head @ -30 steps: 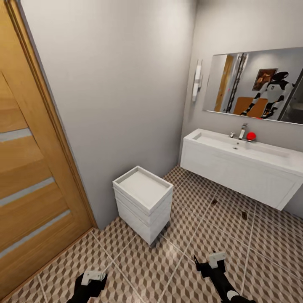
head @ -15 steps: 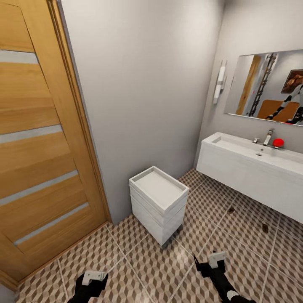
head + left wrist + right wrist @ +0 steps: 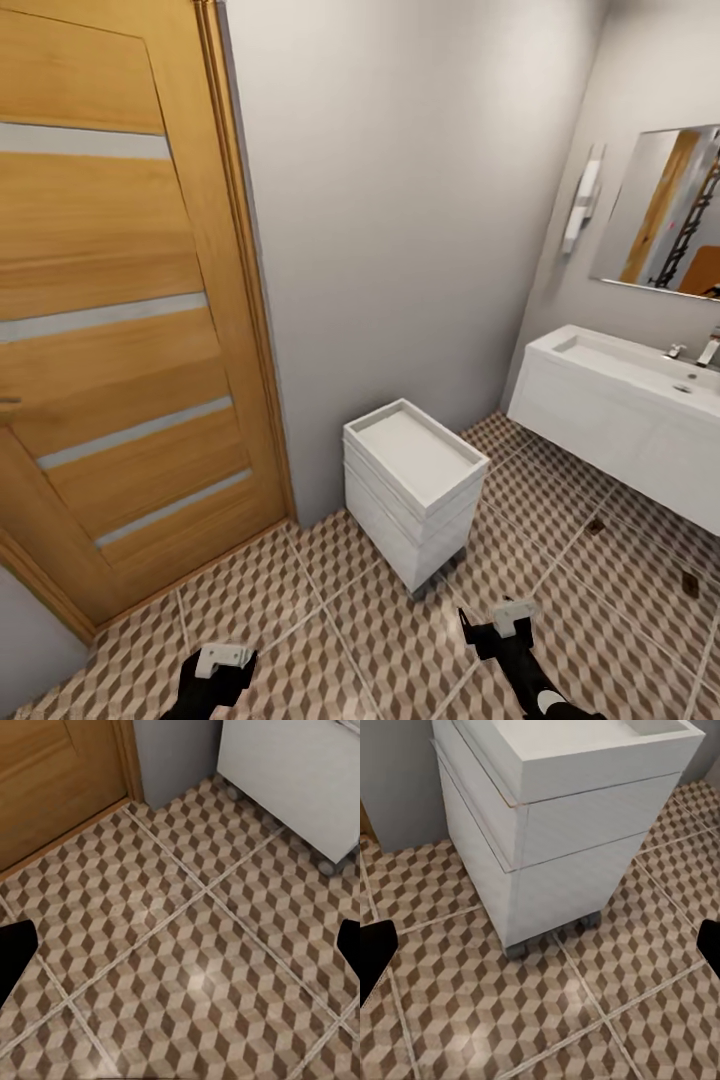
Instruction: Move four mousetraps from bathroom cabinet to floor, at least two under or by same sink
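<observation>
Mousetraps — two small dark flat objects lie on the bathroom floor [image 3: 330, 640] in the head view, one [image 3: 596, 526] just in front of the wall-hung sink [image 3: 620, 420] and another [image 3: 689, 585] alongside, about as far from it; they are too small to confirm detail, but their position fits traps already set down. The orange-brown cabinet is not to be seen, so any further trap has yet to be located. Both objects lie to the robot's right, well apart from either gripper, with the right gripper [image 3: 497, 625] the nearer; their long axes appear to run roughly away from the sink front, though this is uncertain. A small white two-drawer unit on castors [image 3: 415, 490] stands between the wooden door [image 3: 120, 320] and the sink, and it sits just ahead of the right gripper in the right wrist view. Both arms are held low and forward, the left gripper [image 3: 222, 660] over bare tile near the door. In each wrist view the dark fingertips [image 3: 15, 960] stand at opposite edges with nothing between them — fingers spread wide, holding nothing, left and right [image 3: 373, 952] alike. Judgement: the robot is in transit, not mid-grasp.
</observation>
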